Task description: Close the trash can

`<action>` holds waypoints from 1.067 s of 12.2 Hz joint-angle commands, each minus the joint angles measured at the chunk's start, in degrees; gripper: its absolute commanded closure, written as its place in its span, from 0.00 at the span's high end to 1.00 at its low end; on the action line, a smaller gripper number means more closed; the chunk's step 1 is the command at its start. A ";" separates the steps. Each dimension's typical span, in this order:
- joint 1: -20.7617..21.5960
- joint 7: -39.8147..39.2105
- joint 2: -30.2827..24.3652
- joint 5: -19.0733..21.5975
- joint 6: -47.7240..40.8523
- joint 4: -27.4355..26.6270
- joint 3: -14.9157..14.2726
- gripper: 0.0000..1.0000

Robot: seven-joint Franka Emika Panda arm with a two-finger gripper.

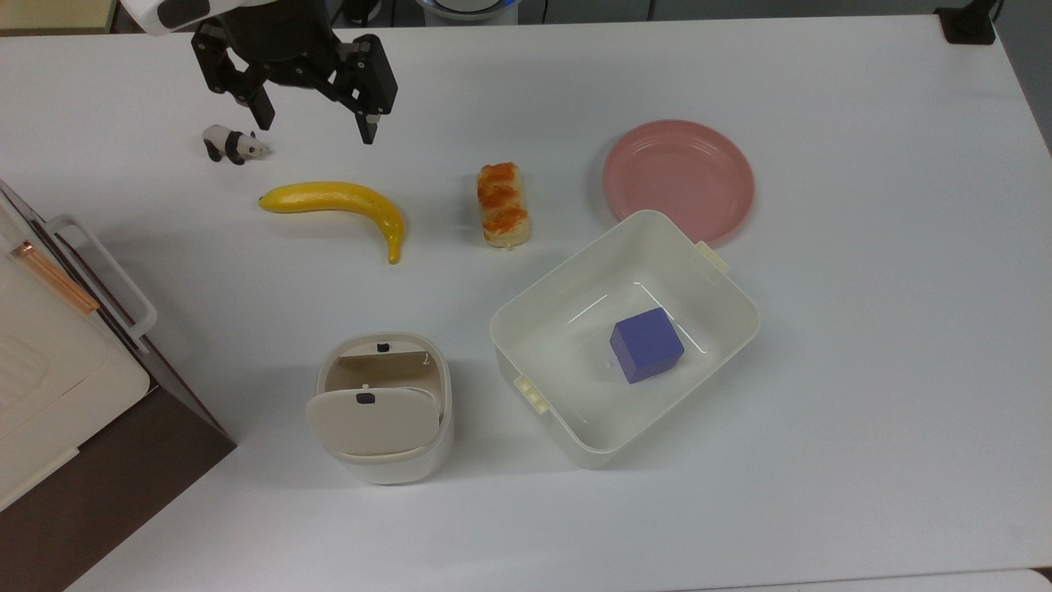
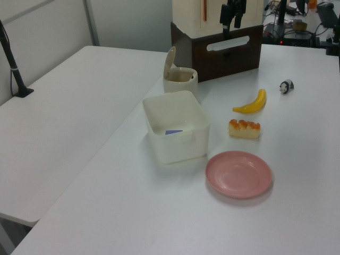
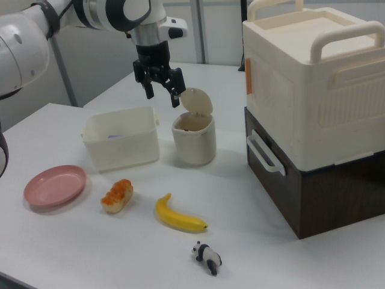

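Note:
The trash can (image 1: 385, 460) is a small cream-white bin standing near the table's front in the top view. Its beige lid (image 1: 374, 421) with a black button is tipped up, leaving the inside open. The trash can (image 3: 194, 141) stands beside the tub in the right view, its lid (image 3: 197, 101) upright behind the opening. The trash can (image 2: 179, 81) also stands in front of the brown cabinet in the left view. My gripper (image 1: 316, 123) hangs open in the air with nothing between its fingers, far from the bin at the top view's upper left. The gripper (image 3: 162, 95) hovers high up and well away from the raised lid on the right view's left.
A banana (image 1: 345, 204), a toy panda (image 1: 234, 145), a bread piece (image 1: 502, 204) and a pink plate (image 1: 679, 179) lie on the white table. A larger cream tub (image 1: 526, 329) holds a blue cube (image 1: 647, 344). A cream box on a brown cabinet (image 3: 313, 108) stands at the table's edge.

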 commanded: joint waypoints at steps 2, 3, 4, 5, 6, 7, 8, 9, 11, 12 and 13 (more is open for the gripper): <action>-0.30 0.20 -2.75 3.42 -1.38 -1.81 -0.42 1.00; -0.30 -0.32 -2.75 3.43 -1.47 -1.81 -0.42 1.00; -0.30 -0.50 -2.75 3.08 -1.47 -1.81 -0.33 1.00; -0.38 -0.59 -2.67 2.91 -1.38 -1.81 -0.42 1.00; -0.38 -1.20 -2.67 2.82 -1.38 -1.81 -0.42 1.00; -0.38 -2.16 -2.75 2.90 -1.38 -1.81 -0.42 1.00; -0.38 -2.26 -2.75 3.08 -1.47 -1.81 -0.42 1.00; -0.38 -2.26 -2.75 3.26 -1.47 -1.81 -0.42 1.00; -0.38 -2.26 -2.67 3.26 -1.47 -1.90 -0.42 1.00; -0.38 -2.26 -2.75 3.26 -1.47 -2.07 -0.42 1.00; -0.38 -2.26 -2.75 3.26 -1.47 -2.25 -0.42 1.00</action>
